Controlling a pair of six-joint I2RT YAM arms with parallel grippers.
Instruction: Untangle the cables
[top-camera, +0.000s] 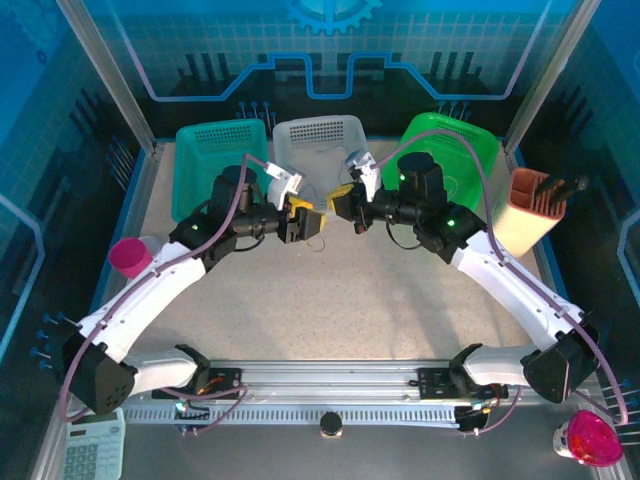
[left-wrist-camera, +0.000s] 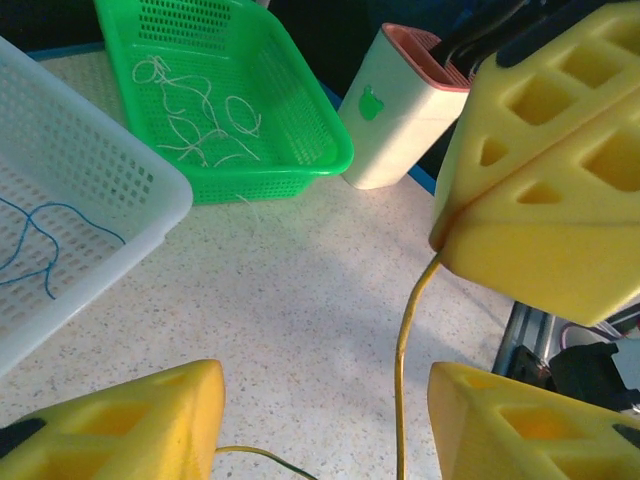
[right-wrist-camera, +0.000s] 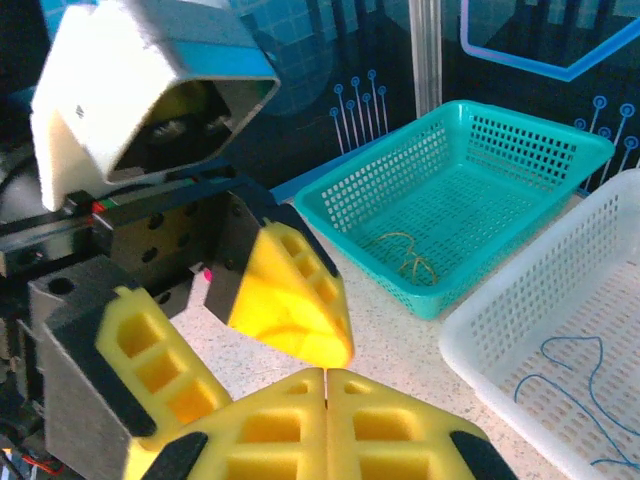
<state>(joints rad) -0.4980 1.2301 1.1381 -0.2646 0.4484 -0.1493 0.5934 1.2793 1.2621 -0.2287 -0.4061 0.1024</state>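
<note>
Nearly done, I judge: thin whitish wires (left-wrist-camera: 200, 110) lie in the green mesh basket (left-wrist-camera: 330, 160), a blue wire (left-wrist-camera: 40, 240) in the white basket (left-wrist-camera: 150, 190). The right end effector (right-wrist-camera: 325, 378), closed, pinches the remaining yellow wire (left-wrist-camera: 403, 340); the left end effector (left-wrist-camera: 325, 420) gapes around it.

I count three baskets: a teal basket (top-camera: 200, 172), a white basket (top-camera: 320, 128), a green basket (top-camera: 478, 150). One yellow cable (left-wrist-camera: 403, 350), one blue cable (left-wrist-camera: 40, 240), one tan cable (right-wrist-camera: 405, 258), and whitish cables (left-wrist-camera: 200, 110) too curled together to number. Two pink cups: the left cup (top-camera: 130, 257) and the right cup (top-camera: 590, 440). One calculator (top-camera: 95, 450), one holder (top-camera: 528, 212). My own: one left gripper (top-camera: 308, 222), one right gripper (top-camera: 345, 205).
</note>
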